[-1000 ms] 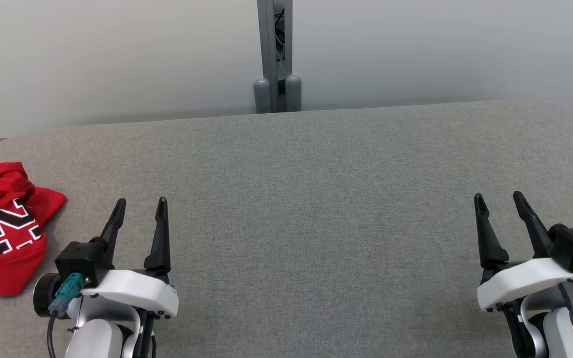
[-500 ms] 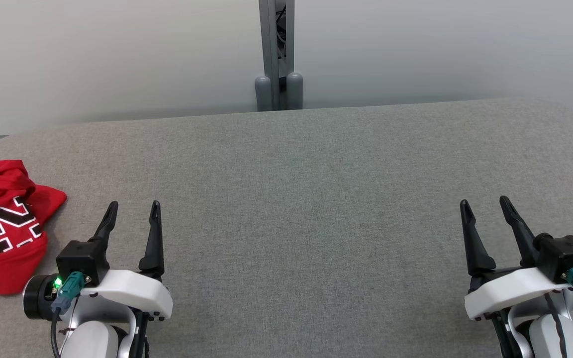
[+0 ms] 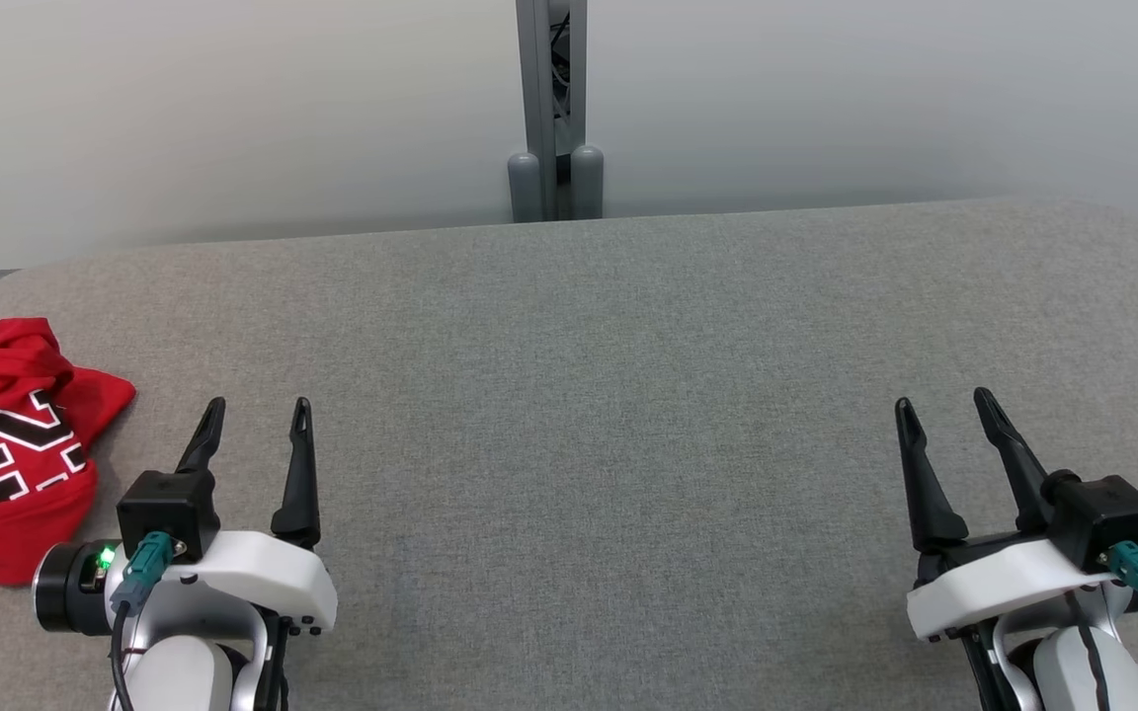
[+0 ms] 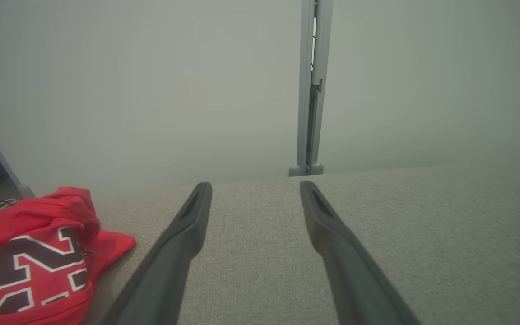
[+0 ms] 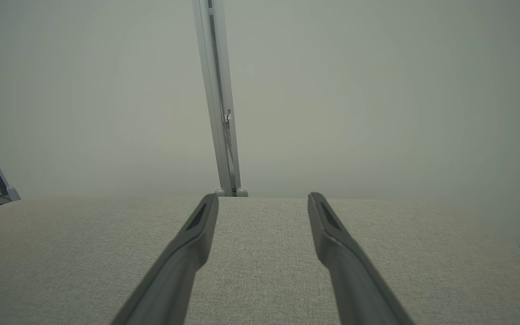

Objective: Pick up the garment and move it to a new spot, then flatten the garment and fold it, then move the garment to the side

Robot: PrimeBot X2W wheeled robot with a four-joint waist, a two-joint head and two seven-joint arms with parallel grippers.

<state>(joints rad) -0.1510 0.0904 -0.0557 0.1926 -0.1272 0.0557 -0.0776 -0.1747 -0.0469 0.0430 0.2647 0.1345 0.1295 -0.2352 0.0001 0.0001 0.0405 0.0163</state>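
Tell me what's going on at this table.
Nothing is being handled right now. A red shirt lies bunched at the left edge of the grey table, and neither arm touches it. The left gripper is just to the right of the shirt, jaws open and empty. The right gripper is far off at the table's right side, jaws open and empty too.
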